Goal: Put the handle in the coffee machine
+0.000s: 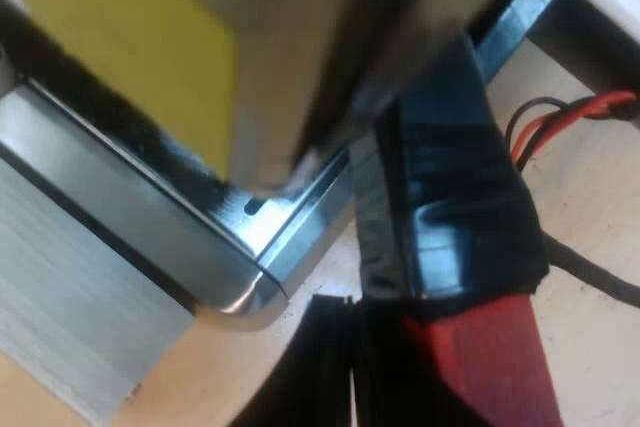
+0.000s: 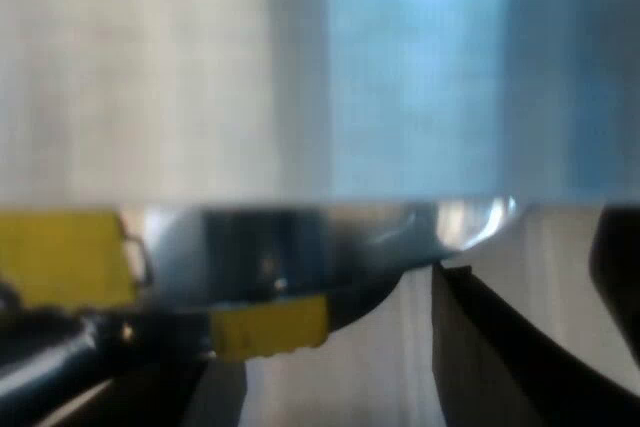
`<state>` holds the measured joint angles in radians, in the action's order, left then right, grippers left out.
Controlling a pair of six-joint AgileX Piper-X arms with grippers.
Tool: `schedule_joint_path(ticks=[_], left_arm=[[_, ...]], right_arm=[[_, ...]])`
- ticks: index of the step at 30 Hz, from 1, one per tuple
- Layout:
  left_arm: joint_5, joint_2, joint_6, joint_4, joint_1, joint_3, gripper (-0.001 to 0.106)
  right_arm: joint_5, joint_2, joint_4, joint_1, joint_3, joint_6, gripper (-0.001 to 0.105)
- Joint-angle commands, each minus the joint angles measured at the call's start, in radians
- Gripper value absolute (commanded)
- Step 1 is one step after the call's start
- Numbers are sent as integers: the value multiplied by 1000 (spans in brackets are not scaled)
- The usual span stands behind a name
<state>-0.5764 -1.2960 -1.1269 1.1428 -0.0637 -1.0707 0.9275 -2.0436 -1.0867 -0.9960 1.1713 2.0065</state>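
Nearest to the left arm's camera is the black left claw, and just beside it is the red end of the dark glossy handle. They seem to touch, but I cannot tell if the claw is spread or is pinching the handle. From its red end the handle runs far from the camera, up to the front of the brushed-metal espresso machine. Its metal head is hidden behind a blurred pale part, so I cannot tell if it is locked in. At the machine's foot is a shiny metal tray with a rounded corner and a small slot; what it holds cannot be seen. A yellow patch is on the machine above the tray. The machine stands on a pale wooden table.

The right arm's camera is very near to the machine's flat metal wall. Under the wall's lower edge are more yellow patches and a curved shiny part. The dark right claw is near this edge, over the table; its state I cannot tell.
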Motion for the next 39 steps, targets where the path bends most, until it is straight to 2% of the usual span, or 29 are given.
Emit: schedule_joint_path(ticks=[1,4,7,10,12,14,18,28,33,39], left_arm=[[-89,32,-20,27,-21,13,0],[-89,47,-20,27,-21,32,0],[-89,57,-52,11,-21,72,0],[-87,66,-74,7,-23,93,0],[-87,79,-81,0,-23,98,0],[-87,92,-84,-10,-23,97,0],[-89,114,-97,-15,-28,100,0],[-97,120,-105,-10,-56,107,0],[-95,120,-122,-7,-56,107,0],[-95,120,-131,-10,-56,107,0]], right_arm=[[-17,36,-48,-1,31,15,48],[-10,47,2,-5,26,15,48],[-17,88,153,-13,26,-2,48],[-52,122,267,-14,26,-49,48],[-69,147,370,-14,26,-125,48],[-81,162,447,-14,26,-170,48],[-94,195,575,-20,26,-209,48],[-105,278,846,-20,24,-246,48],[-203,312,1001,-20,23,-257,48],[-215,336,1122,-20,17,-257,48]])
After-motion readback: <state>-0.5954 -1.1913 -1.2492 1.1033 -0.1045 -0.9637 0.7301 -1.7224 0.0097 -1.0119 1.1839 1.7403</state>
